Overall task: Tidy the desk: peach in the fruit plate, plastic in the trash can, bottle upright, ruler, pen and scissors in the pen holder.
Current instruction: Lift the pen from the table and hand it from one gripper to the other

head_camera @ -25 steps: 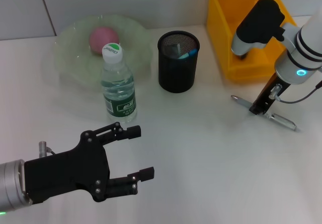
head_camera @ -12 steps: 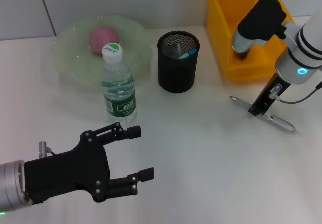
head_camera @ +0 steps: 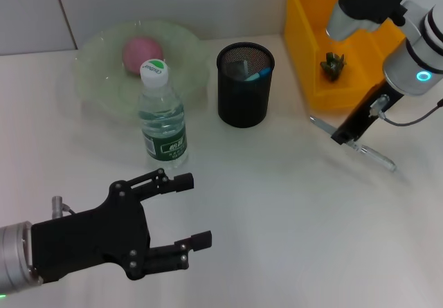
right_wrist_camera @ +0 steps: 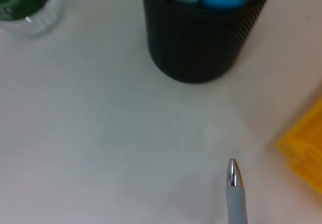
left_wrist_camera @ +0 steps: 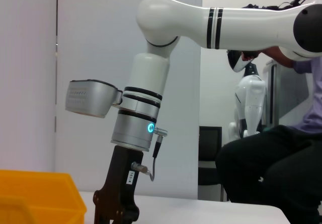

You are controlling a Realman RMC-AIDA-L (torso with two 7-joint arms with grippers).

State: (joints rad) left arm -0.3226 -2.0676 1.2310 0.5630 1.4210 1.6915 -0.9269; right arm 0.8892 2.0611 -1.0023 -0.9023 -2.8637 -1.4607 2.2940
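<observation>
Your head view shows the right gripper (head_camera: 344, 136) closed on the pen (head_camera: 353, 144), just in front of the yellow bin (head_camera: 315, 52) and to the right of the black mesh pen holder (head_camera: 245, 84); the pen appears lifted off the white table (head_camera: 291, 211), with a faint shadow under it. Its long axis runs slantwise, the silver tip toward the pen holder and the other end out toward the table's right edge. Your right wrist view shows what the head view cannot: the tip end of the pen (right_wrist_camera: 235, 186) up close, pointing toward the pen holder (right_wrist_camera: 204, 30) with bare table between them, blue items in the holder's mouth, the base of the water bottle (right_wrist_camera: 27, 5) off to one side and a corner of the yellow bin (right_wrist_camera: 304, 151). Only the head view gives you the rest: the bottle (head_camera: 163, 118) upright with its white cap, the peach (head_camera: 142, 50) in the pale green fruit plate (head_camera: 104, 86), and a dark crumpled item (head_camera: 332, 66) in the bin. Your left gripper (head_camera: 197, 210) hovers wide open and empty at the near left of the table. The left wrist view looks across at the right arm (left_wrist_camera: 151, 148), a plain wall, and a seated person (left_wrist_camera: 271, 158) beyond the table.
</observation>
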